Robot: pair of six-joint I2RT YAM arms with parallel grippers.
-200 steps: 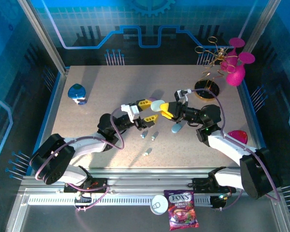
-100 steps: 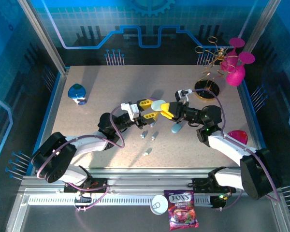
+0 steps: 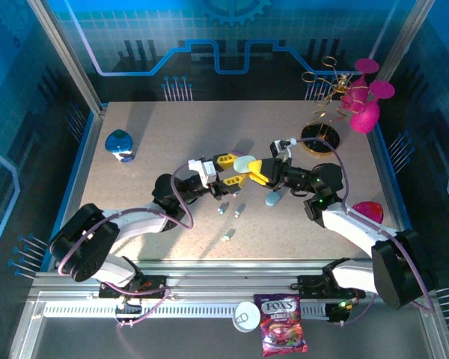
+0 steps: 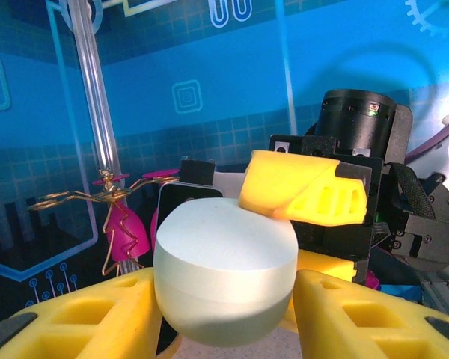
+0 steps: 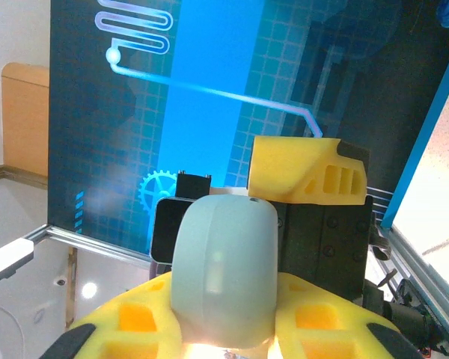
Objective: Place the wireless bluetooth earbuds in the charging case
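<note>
The left claw [image 3: 230, 166] has swung in and narrowed onto the pale charging case [image 3: 245, 161], which the right claw [image 3: 259, 171] also grips in mid-air between the two arms; with both at it, the case looks ready to be passed to the left claw, though no earbud is in yet. The earbuds [image 3: 238, 210] lie loose on the speckled table [image 3: 157, 142] just below, near a second pale case [image 3: 274, 198]; blue printed panels [image 3: 232, 45] wall the cell; a gold wire ornament [image 3: 363, 101] stands at the far right corner.
</note>
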